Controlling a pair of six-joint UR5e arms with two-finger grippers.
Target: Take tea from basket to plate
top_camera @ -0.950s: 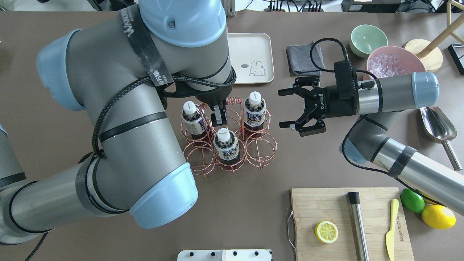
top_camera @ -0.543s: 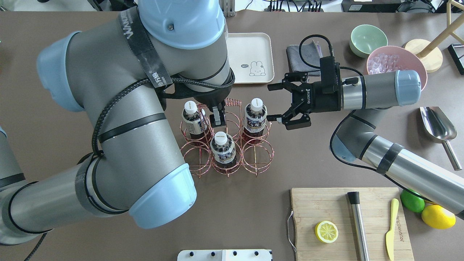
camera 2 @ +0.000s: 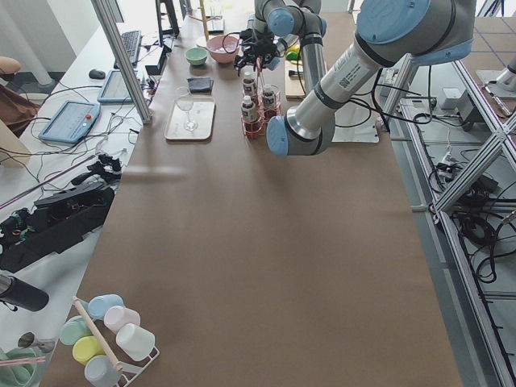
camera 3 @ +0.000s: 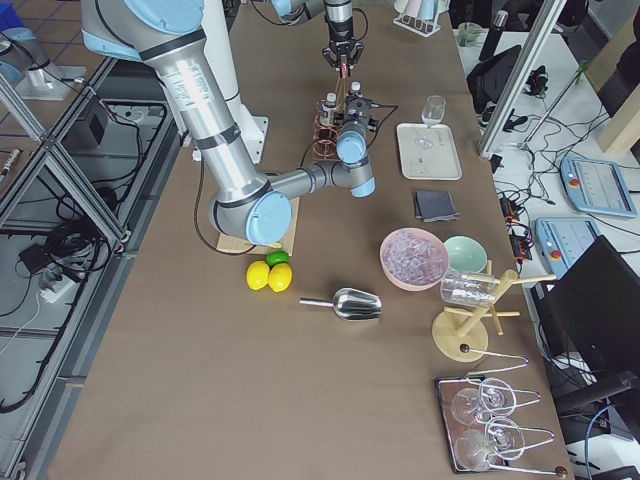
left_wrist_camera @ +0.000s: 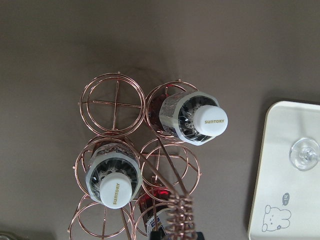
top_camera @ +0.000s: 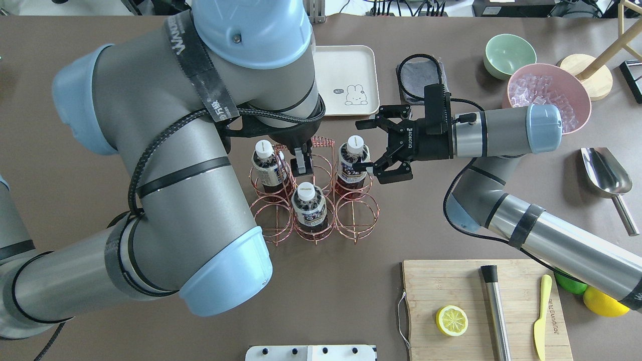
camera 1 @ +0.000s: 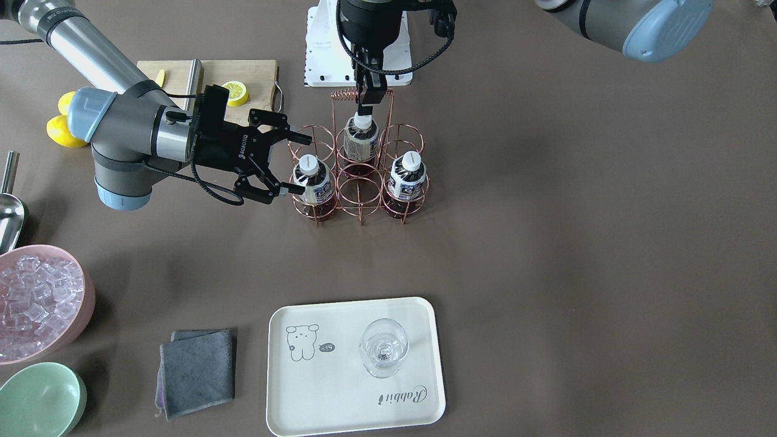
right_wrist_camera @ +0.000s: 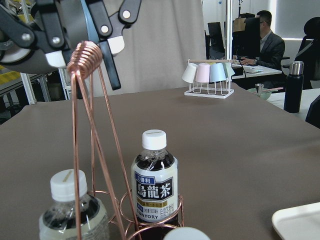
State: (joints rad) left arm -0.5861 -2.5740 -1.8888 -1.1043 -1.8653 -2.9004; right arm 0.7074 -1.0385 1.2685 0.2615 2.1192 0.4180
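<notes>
**A:** What has just changed?

**B:** Left of centre in the overhead view, the left gripper [top_camera: 303, 165] stays clamped on the coiled handle [top_camera: 323, 140] of the basket [top_camera: 358, 210]. To the right, the right gripper [top_camera: 359, 144] has slid in from the right half of the frame. Its jaws are spread wide, with one finger on each side of the tea [top_camera: 352, 163], and they are not squeezing yet.

**A:** What does that mean for the task?

**B:** The grasp looks imminent, but nothing is lifted. The tea sits in the basket's upper-right cell. The plate [top_camera: 351, 60], at top centre, has no bottle on it. In the front view it holds only a glass [camera 1: 383, 349].

**A:** How does the tea look?

**B:** It is a small clear bottle of dark liquid, standing upright. It has a white screw cap and a pale label with dark print. Two matching bottles [top_camera: 312, 205] stand in other cells to its left.
</notes>
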